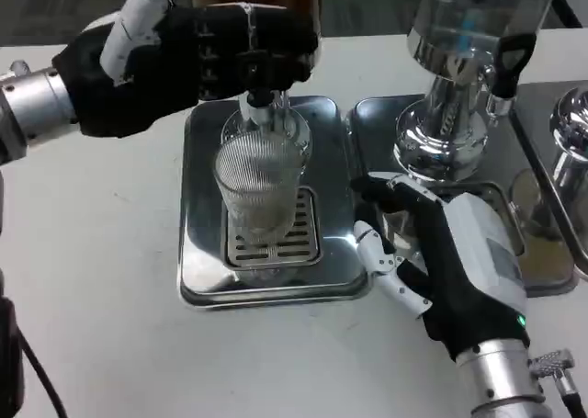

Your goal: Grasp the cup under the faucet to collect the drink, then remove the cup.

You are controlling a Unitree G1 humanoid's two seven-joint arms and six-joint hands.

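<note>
A clear ribbed glass cup [260,190] stands upright on the slotted grate of a steel drip tray [202,253], right under the faucet [259,106] of a dispenser. My left hand [207,55] reaches in from the left at the top and presses on the faucet handle above the cup. It is not touching the cup. My right hand [441,262] hovers above the table to the right of the tray, fingers spread toward the cup and a short gap away from it, holding nothing.
A second dispenser [459,78] with a chrome base and clear tank stands on its own steel tray at the right. Another chrome fitting [570,152] sits at the far right edge. White table surface [101,280] lies to the left and front.
</note>
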